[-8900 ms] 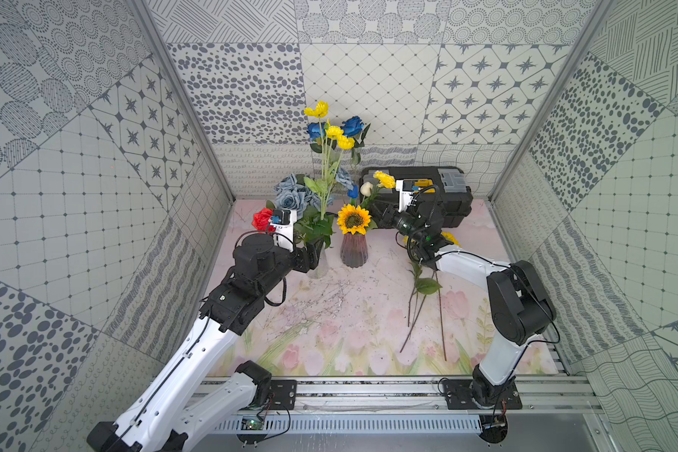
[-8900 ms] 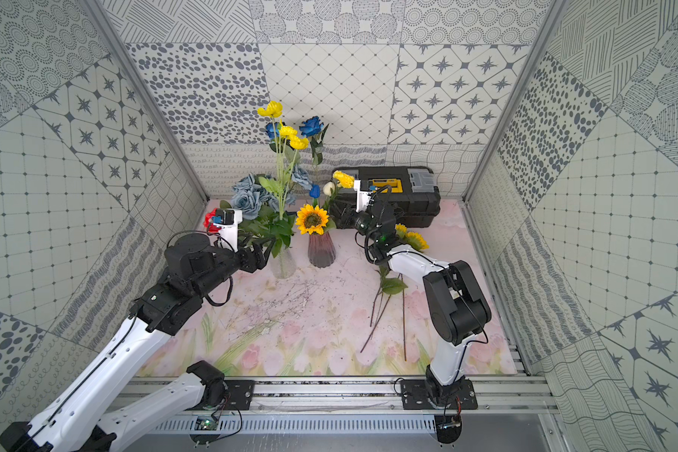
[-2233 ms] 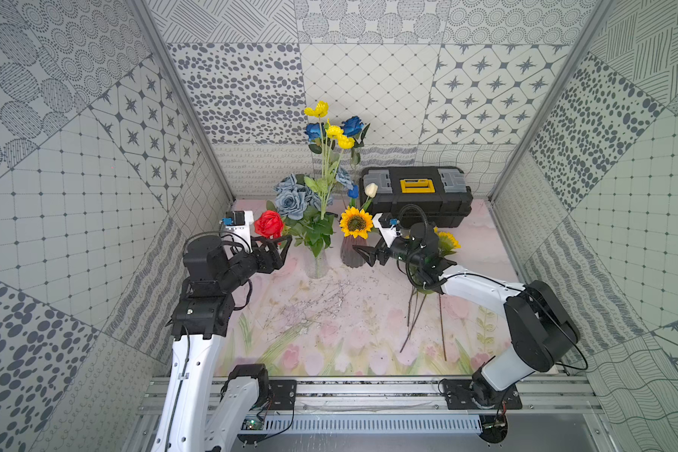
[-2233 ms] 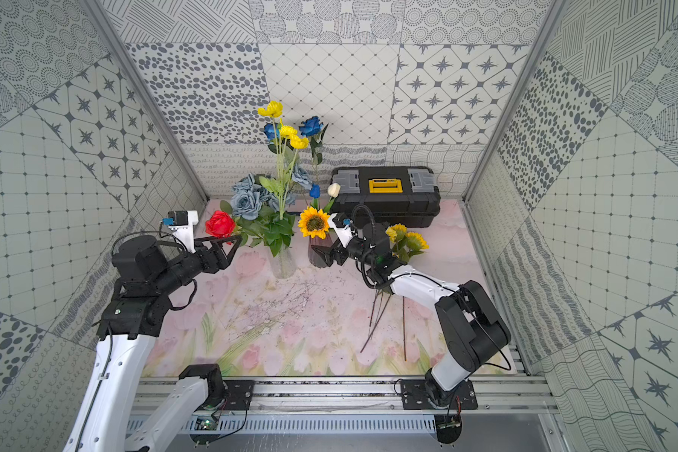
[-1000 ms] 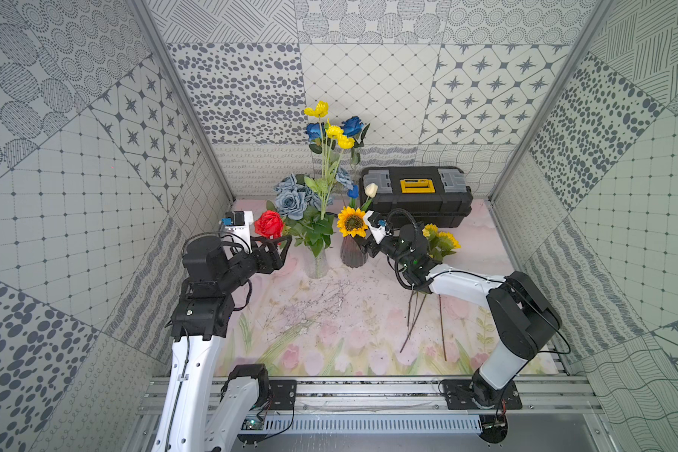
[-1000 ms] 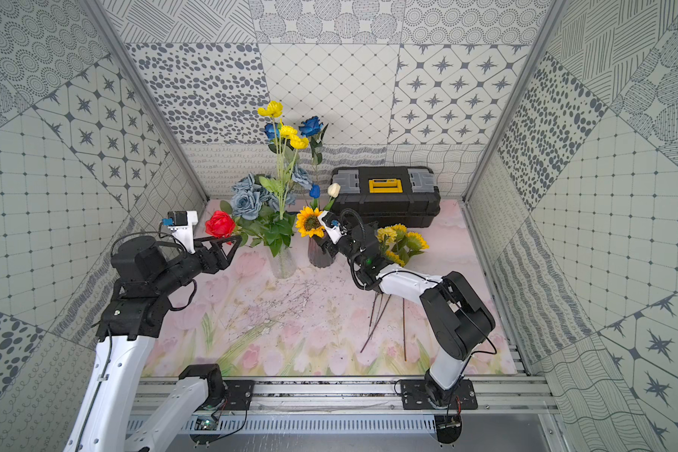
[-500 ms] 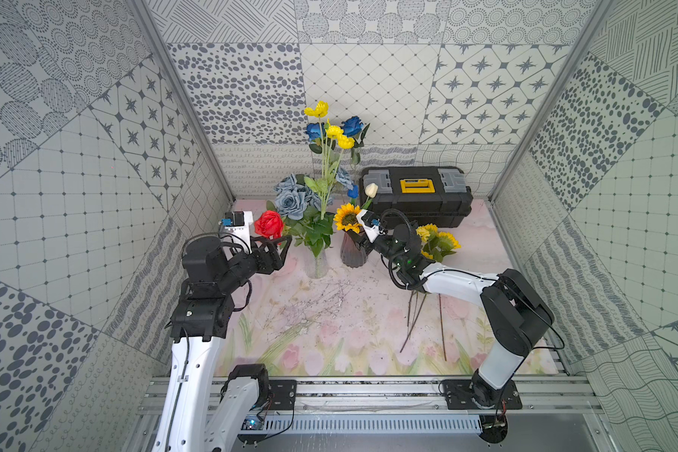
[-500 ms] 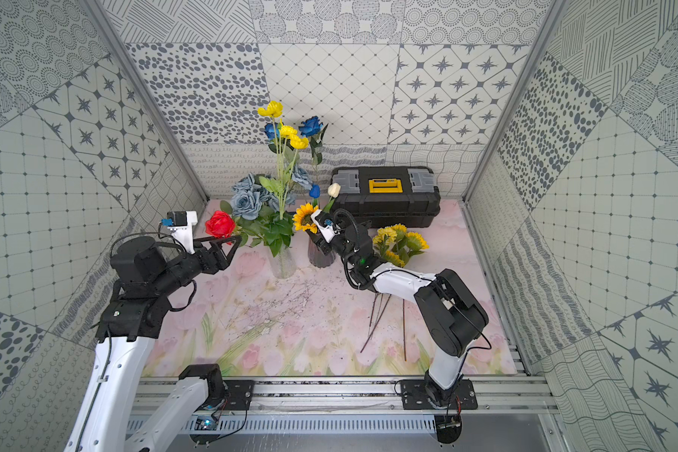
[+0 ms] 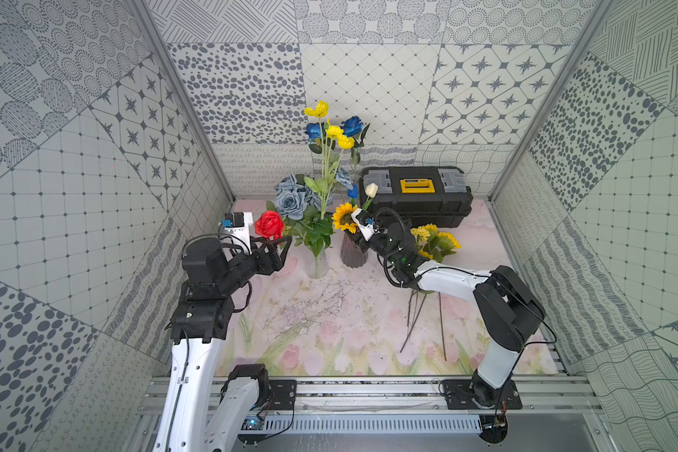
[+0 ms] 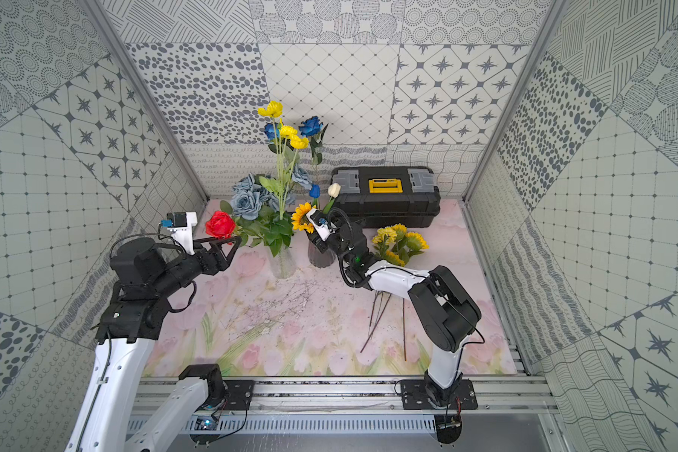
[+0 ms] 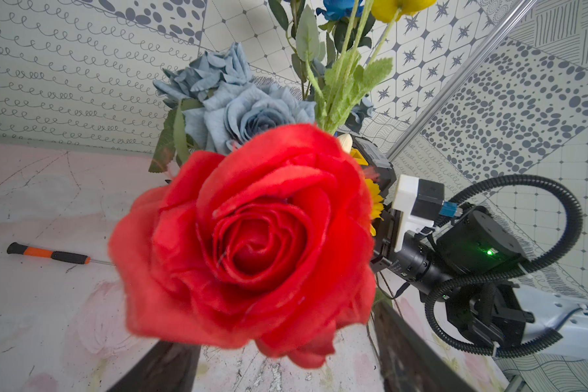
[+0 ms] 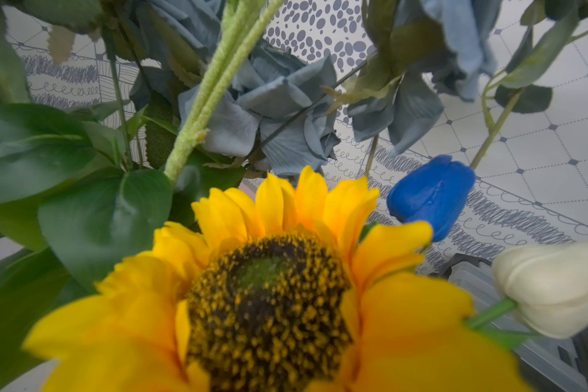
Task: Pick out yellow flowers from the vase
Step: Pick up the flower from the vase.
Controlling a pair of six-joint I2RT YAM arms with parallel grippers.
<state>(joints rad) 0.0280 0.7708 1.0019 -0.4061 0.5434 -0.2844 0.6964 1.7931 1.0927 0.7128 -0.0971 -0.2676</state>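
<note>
since the brown-centred yellow sunflower (image 9: 344, 221) stands in the dark glass vase (image 9: 352, 256) with its head close against the right gripper (image 9: 357, 239), its stem is best taken just below the bloom, where it is judged easiest to reach. the jaws there are partly open and closing, not yet pressed on the stem, though in the right wrist view the bloom fills the frame and hides them. the stem should be drawn straight up along the vase's axis, so that the vase is not tipped and the white tulip (image 9: 371, 189) beside it is not dragged out. the flower may then be laid with the bunch of yellow blooms (image 9: 433, 236) lying on the floral table mat (image 9: 329, 313) near the black toolbox (image 9: 415, 199). the left gripper (image 10: 233, 246) is spread wide at the red fabric rose (image 9: 269, 225), with nothing pinched. a tall spray of yellow blossoms (image 9: 339, 133) stands in the clear glass vase (image 9: 317, 268).
</note>
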